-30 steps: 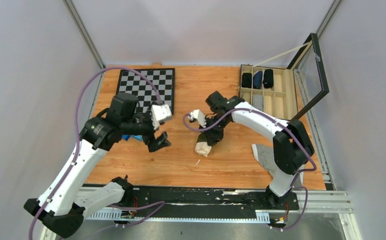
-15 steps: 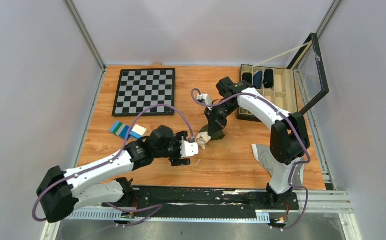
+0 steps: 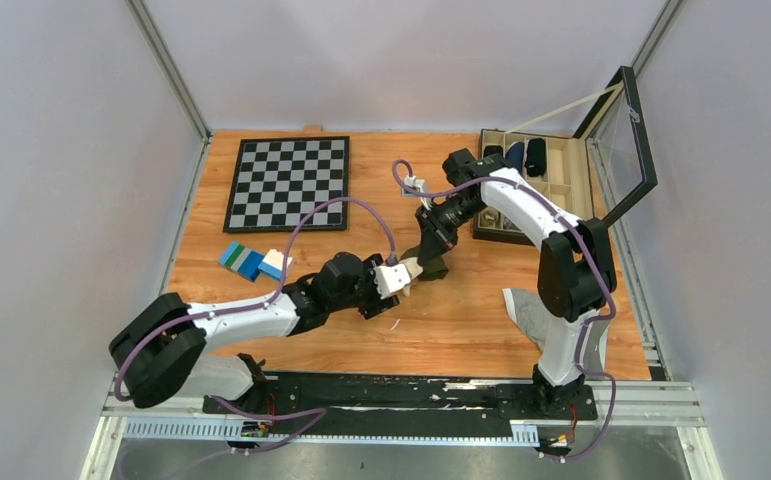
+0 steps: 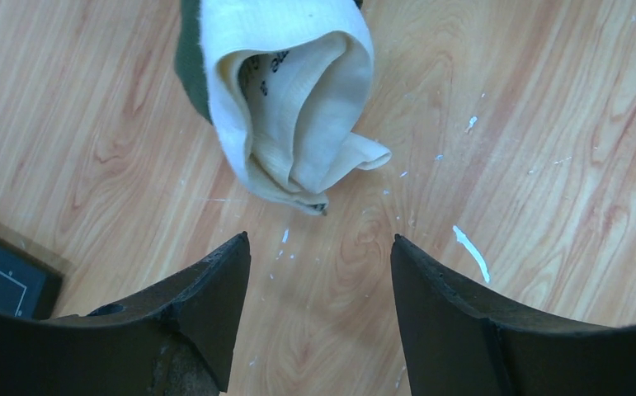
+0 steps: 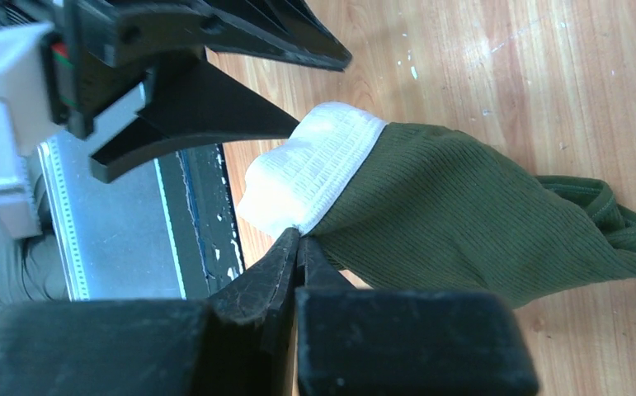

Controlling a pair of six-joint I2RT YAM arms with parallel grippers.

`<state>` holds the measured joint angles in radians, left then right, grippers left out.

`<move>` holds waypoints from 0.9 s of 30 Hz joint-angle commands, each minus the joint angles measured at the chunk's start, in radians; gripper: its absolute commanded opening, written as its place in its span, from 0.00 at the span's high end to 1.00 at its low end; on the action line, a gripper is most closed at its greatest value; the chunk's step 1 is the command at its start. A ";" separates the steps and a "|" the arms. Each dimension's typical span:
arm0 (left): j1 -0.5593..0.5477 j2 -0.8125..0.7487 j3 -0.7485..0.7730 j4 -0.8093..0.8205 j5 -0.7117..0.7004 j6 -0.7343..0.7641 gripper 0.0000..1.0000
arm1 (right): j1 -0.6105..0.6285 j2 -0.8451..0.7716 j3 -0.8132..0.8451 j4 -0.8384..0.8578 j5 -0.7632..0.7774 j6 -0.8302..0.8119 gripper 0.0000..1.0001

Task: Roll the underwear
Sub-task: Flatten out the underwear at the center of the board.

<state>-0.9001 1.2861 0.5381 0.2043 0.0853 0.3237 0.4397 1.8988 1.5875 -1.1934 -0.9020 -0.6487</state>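
Overhead view of a wooden worktop (image 3: 461,325) w/ two robot arms reaching in from the near edge. The underwear (image 3: 427,267), a loose roll of dark green ribbed cloth w/ a cream waistband, sits near the centre, btwn the two arms.

R tool (image 5: 298,237): fingers pressed together, pinching the roll's edge right at the seam where cream band meets green cloth. The green end trails away onto the wood.

L tool (image 4: 320,241): fingers spread wide, low over the wood, pointing at the roll's open cream end. The roll (image 4: 285,115) lies just ahead of the tips, not btwn them and not touching. Its cream layers are folded loosely, one flap sticking out to the side.

Elsewhere: a chessboard (image 3: 288,183) at back L, a few coloured blocks (image 3: 250,261) near it. At back R, a wooden organiser box (image 3: 561,190) w/ lid (image 3: 623,150) open and dark rolled items (image 3: 514,158) in its far compartments. A grey cloth (image 3: 526,312) lies by the R arm's base.
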 commanded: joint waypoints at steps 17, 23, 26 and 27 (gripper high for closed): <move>0.045 0.102 0.086 0.125 0.013 0.225 0.86 | -0.009 -0.012 0.016 -0.051 -0.116 -0.033 1.00; 0.084 -0.107 0.184 -0.303 0.101 0.275 1.00 | 0.030 -0.113 0.021 -0.082 -0.081 -0.002 1.00; 0.082 -0.275 0.167 -0.430 0.219 0.268 1.00 | 0.076 -0.205 -0.044 -0.064 -0.060 0.013 1.00; 0.074 -0.315 0.164 -0.469 0.259 0.253 1.00 | 0.097 -0.230 -0.062 -0.058 -0.053 0.018 1.00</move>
<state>-0.8143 1.1385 0.6807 -0.0399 0.1677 0.5652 0.4675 1.8267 1.5707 -1.2510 -0.9497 -0.6426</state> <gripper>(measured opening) 0.017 0.007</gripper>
